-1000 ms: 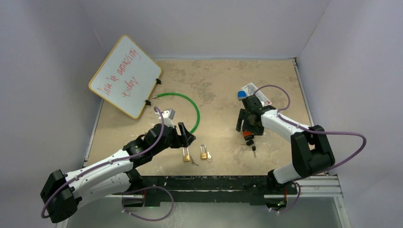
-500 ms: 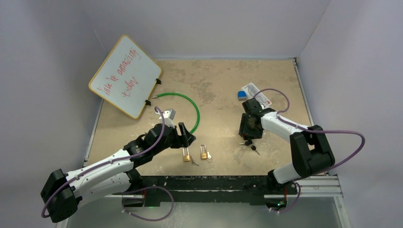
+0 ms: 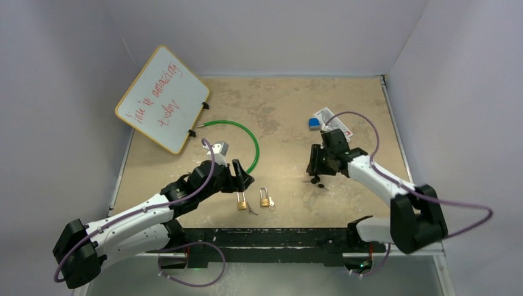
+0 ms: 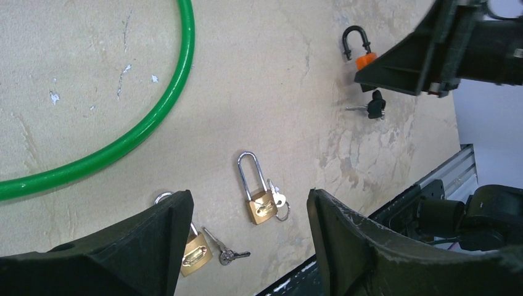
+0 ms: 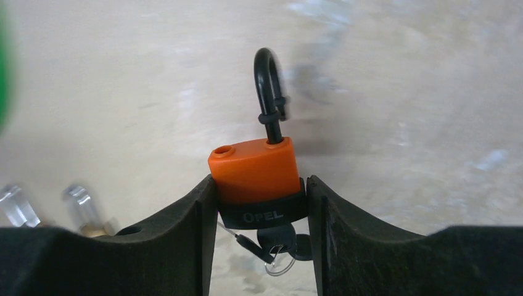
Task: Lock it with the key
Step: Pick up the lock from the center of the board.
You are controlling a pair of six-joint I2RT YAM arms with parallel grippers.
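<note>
The orange padlock [image 5: 253, 169] is held by its body between the closed fingers of the right gripper [image 5: 259, 185], at about 3 o'clock on the table [image 3: 277, 98]. Its black shackle [image 5: 269, 92] stands raised, with one leg out of the open hole in the body's top. A black-headed key [image 4: 373, 110] with its ring hangs at 6 o'clock under the body. Whether it is seated in the keyway cannot be told.

The left gripper [image 4: 248, 196] is spread wide and holds nothing. It hovers over two brass padlocks: one [image 4: 262, 206] lies between its fingers, and the other [image 4: 194, 250] is partly covered by one finger.

Several risks are judged likely:
- The grip is taken only on the body's sides, so the lock could pivot or slip if the shackle is pressed.
- If the free leg is not lined up with its hole, it would be stopped by the body's top.
- The dangling key could be dragged on the table or snagged.
- The brass padlocks could be knocked if the left gripper is lowered.

Open table is offered between the arms and towards 12 o'clock. A blue-and-white packet [image 3: 321, 120] lies just beyond the right gripper at 12 o'clock. The green cable loop [image 3: 250, 142] and the whiteboard [image 3: 163, 98] take up the 10 o'clock side. The near edge is close at 6 o'clock.
</note>
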